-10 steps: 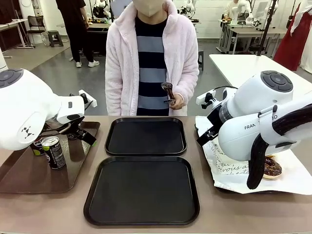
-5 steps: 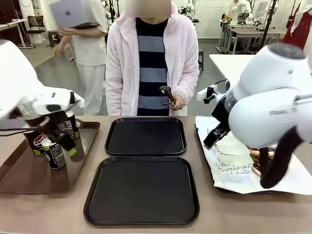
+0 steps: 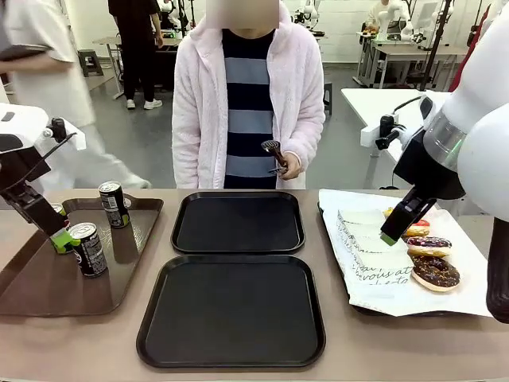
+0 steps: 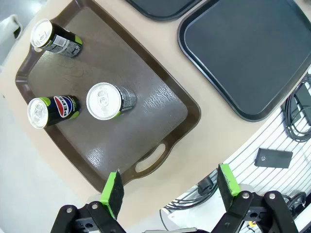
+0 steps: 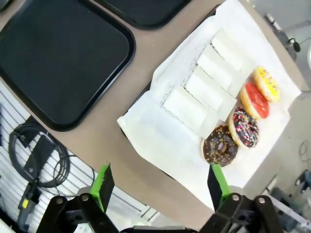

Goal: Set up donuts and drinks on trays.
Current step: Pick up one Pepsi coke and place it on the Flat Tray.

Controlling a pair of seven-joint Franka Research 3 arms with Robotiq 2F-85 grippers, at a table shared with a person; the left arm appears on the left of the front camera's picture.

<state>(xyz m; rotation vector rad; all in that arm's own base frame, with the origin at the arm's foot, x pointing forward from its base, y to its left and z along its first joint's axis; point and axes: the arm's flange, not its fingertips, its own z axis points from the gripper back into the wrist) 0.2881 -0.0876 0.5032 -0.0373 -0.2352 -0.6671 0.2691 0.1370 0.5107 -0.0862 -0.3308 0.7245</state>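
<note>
Two black trays sit mid-table, the far one (image 3: 238,223) and the near one (image 3: 231,310), both bare. Three drinks stand on the brown tray: a black-and-green can (image 3: 87,249), another (image 3: 114,204), and a Pepsi can (image 4: 51,108). Several donuts lie in a row on white paper at the right: yellow (image 5: 266,83), red (image 5: 255,101), sprinkled chocolate (image 5: 243,127) and chocolate (image 3: 434,272). My left gripper (image 3: 60,236) hangs open high over the brown tray's outer edge (image 4: 170,187). My right gripper (image 3: 391,233) hangs open above the paper (image 5: 160,186). Neither holds anything.
The brown tray (image 3: 48,286) is at the left, the paper-lined tray (image 3: 382,294) at the right with several white paper holders (image 3: 362,239). The person stands at the far side holding tongs (image 3: 274,155). Cables (image 5: 36,155) hang below the table's near edge.
Both arms have swung up and outward. The left gripper has drawn left, away from the cans. The right arm has lifted, uncovering the row of donuts.
</note>
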